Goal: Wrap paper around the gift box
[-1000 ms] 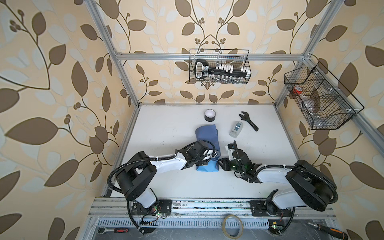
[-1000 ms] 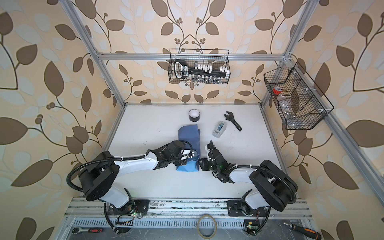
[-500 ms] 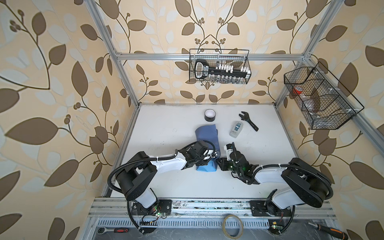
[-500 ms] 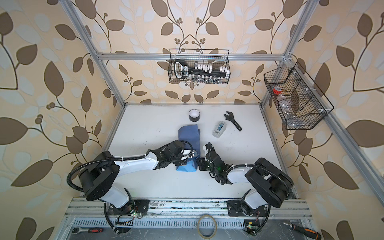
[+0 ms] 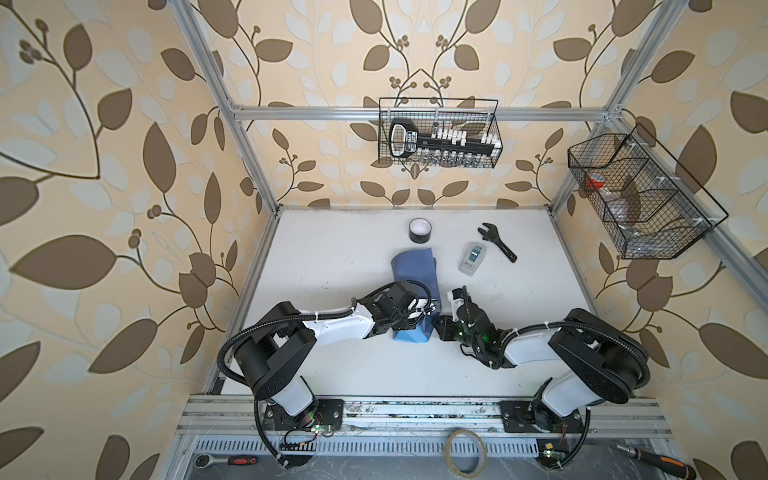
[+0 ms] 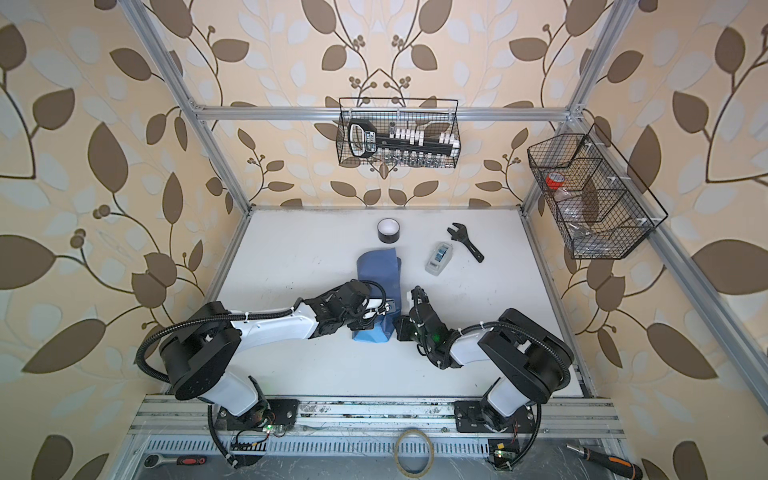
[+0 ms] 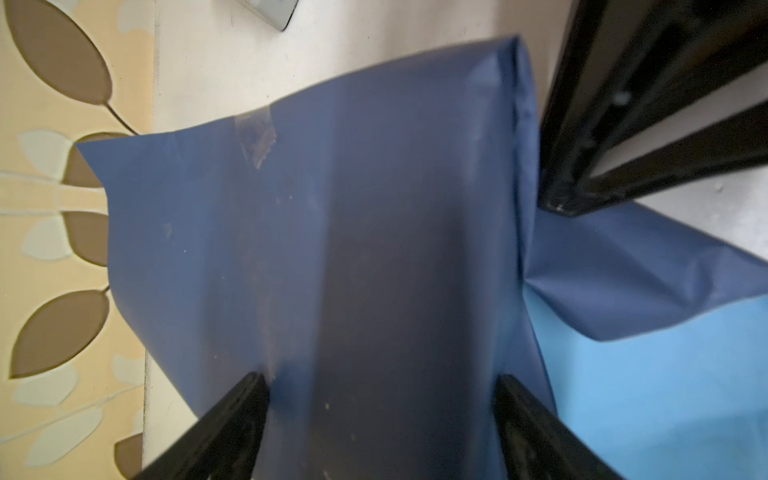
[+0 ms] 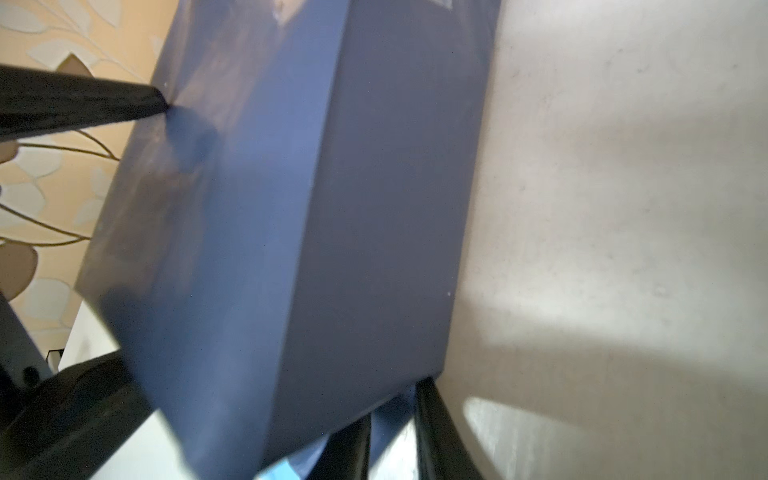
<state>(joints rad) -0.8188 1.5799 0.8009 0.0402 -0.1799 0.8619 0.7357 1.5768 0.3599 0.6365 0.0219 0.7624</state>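
Note:
The paper is folded over a block shape in mid table, slate-blue face out, with a light-blue flap lying at its near end. The gift box is hidden under it. My left gripper is open, and its fingertips rest on the paper's top face. My right gripper sits low at the block's near right corner. Its jaws stand close together with a fold of paper between them, and one tip is hidden under the paper.
Behind the paper lie a black tape roll, a small clear case and a black wrench. Wire baskets hang on the back wall and the right frame. A tape ring lies at the front rail.
My right gripper has slid left up to the wrapped block's corner and its jaws have narrowed. The left arm has stayed put, and the paper's right side at the near end has been pushed in to the left.

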